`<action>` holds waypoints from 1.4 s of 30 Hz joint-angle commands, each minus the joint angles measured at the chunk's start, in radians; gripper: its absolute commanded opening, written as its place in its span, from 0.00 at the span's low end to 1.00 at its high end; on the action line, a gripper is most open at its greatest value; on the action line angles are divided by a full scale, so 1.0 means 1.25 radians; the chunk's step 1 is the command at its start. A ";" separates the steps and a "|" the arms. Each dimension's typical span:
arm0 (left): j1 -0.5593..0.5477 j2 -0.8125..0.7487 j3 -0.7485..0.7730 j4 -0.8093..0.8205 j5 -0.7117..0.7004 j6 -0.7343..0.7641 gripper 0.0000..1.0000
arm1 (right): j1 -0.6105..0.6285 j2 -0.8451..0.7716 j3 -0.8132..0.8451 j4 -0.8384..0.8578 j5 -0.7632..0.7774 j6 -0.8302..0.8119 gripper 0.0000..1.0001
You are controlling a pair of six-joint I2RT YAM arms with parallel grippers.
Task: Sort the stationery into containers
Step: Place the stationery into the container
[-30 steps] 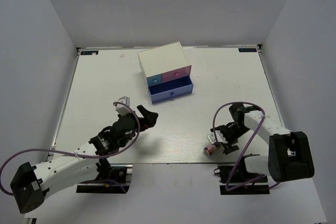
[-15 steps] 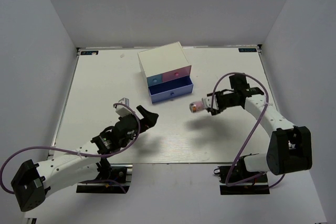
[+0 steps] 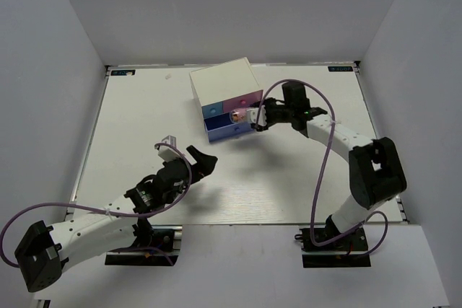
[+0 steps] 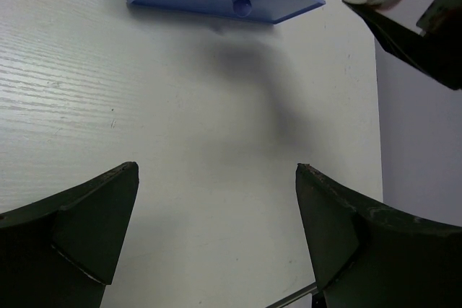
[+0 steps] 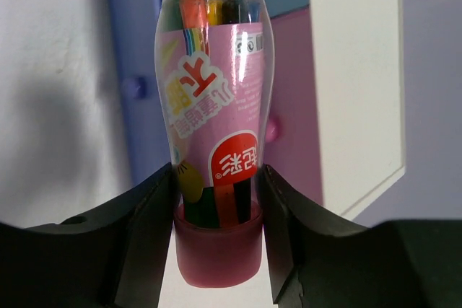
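Fingers (image 5: 141, 236) of our right gripper (image 3: 254, 117) clamped the fat pink-labelled clear plastic tube (image 5: 216, 106) in the air, just before the pink front (image 5: 292, 84) and pulled-out periwinkle drawer (image 3: 232, 130) of the small white drawer chest (image 3: 222, 81), while our left gripper (image 4: 216, 229) hung spread apart and empty over the white table (image 3: 137, 113).

This looks like a robot lab booth: plain white walls (image 3: 58, 48) box in a white table (image 3: 144, 120), with a left arm (image 3: 86, 227) and a right arm (image 3: 339, 137) bolted at its edge.
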 commanded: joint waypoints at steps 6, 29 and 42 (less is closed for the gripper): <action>-0.003 -0.039 -0.016 -0.015 -0.018 -0.014 1.00 | 0.068 0.095 0.112 0.132 0.099 -0.010 0.29; -0.003 -0.073 -0.046 -0.023 -0.026 -0.038 1.00 | 0.092 0.088 0.073 0.171 0.153 0.091 0.63; -0.003 -0.073 -0.046 -0.015 -0.026 -0.046 1.00 | 0.078 -0.003 0.080 0.206 0.189 0.294 0.45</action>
